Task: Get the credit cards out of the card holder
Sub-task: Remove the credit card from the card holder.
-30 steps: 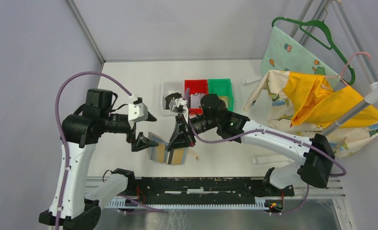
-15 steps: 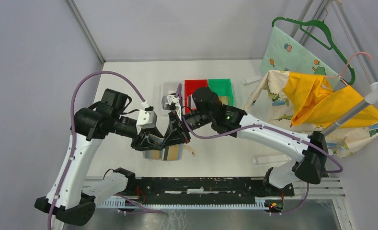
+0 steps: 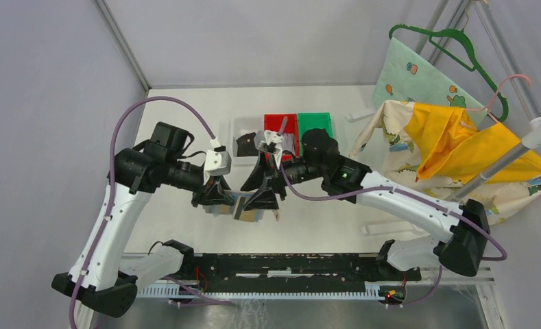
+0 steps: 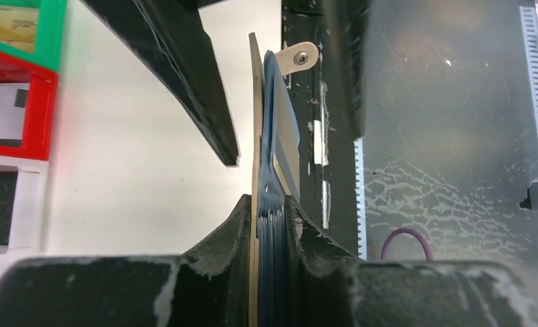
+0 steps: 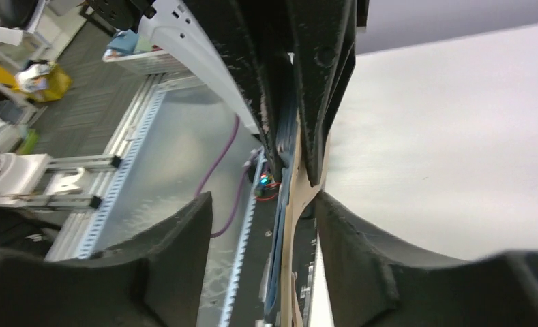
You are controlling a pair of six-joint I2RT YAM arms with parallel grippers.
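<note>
The left fingers (image 4: 228, 228) clench the card holder (image 4: 253, 122) by its sleeves. The right fingers (image 5: 177, 252) stand released either side of it. Probably a regrip; next, the right must pinch one card (image 4: 284, 133) by its edge.

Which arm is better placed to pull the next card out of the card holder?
The right, probably. The left gripper is clamped on the card holder, steadying it. The right gripper is open, straddling the holder's free end, so it is free to pull.
</note>
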